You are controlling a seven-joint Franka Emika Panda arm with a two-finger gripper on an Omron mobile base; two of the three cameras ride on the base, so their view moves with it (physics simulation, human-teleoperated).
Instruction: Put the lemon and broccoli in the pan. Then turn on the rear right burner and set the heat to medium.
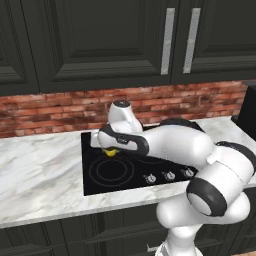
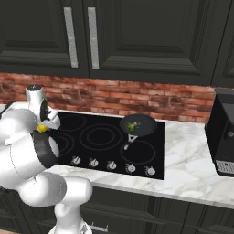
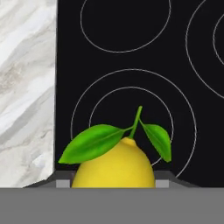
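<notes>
From behind my right side I see what my own arm hides in the left base view: the pan (image 2: 138, 124), small, round, shallow and dark, sits on the black cooktop (image 2: 105, 137) right of the frame's middle, its short handle pointing toward the lower edge. The broccoli (image 2: 132, 126), a bumpy green floret, lies inside it. A dark boxy appliance (image 2: 223, 135) stands at the right edge of that frame on the marble counter (image 2: 183, 169).

In the left base view my white forearm covers the right half of the glass, and the lemon (image 1: 110, 152) shows as a speck of yellow under my wrist, left of centre. The same yellow speck shows at the left of the right base view, against my arm.

My hand view brings the lemon close at the bottom centre: smooth, bright yellow, domed, with a thin green stem and two glossy leaves spreading to either side. Thin white burner rings cross the flat black glass above it, and veined grey-white marble fills the left strip.

My gripper (image 3: 113, 184) is clamped on the lemon, the fingers part-way apart around its width, their grey tips just peeking out on both sides. I cannot tell whether the fruit touches the glass or is clear of it. Red brick runs behind the counter, under dark panelled cabinets (image 1: 100, 40) with pale bar handles.
</notes>
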